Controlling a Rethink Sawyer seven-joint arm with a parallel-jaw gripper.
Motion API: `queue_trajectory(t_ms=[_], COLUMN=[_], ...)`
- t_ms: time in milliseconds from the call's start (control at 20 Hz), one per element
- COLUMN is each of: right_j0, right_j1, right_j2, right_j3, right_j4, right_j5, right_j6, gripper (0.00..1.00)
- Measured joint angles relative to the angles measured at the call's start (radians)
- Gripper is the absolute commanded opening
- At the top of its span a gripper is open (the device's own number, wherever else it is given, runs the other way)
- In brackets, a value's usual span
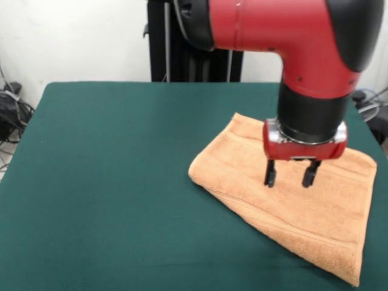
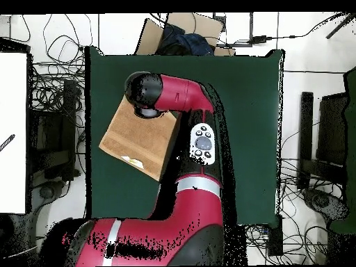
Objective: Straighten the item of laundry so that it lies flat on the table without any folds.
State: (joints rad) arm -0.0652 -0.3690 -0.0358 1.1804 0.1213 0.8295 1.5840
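While your end effector (image 1: 291, 174) is hanging with its fingers apart and holding nothing, the towel (image 1: 291, 209) is lying folded directly beneath it on the counter (image 1: 109, 182). You are best lowering onto the top layer's edge, pinching only that layer.

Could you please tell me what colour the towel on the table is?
The towel is light orange-brown, clearest in the front view.
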Motion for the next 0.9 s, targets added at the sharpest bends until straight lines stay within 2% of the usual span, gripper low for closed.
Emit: queue_trajectory(t_ms=[400, 900], right_j0=[-0.042, -0.059], right_j1=[-0.001, 0.000], right_j2=[0.048, 0.095], right_j3=[0.086, 0.129], right_j4=[0.000, 0.000], right_j5=[-0.095, -0.131], right_j6=[0.000, 0.000], gripper=[1.00, 1.00])
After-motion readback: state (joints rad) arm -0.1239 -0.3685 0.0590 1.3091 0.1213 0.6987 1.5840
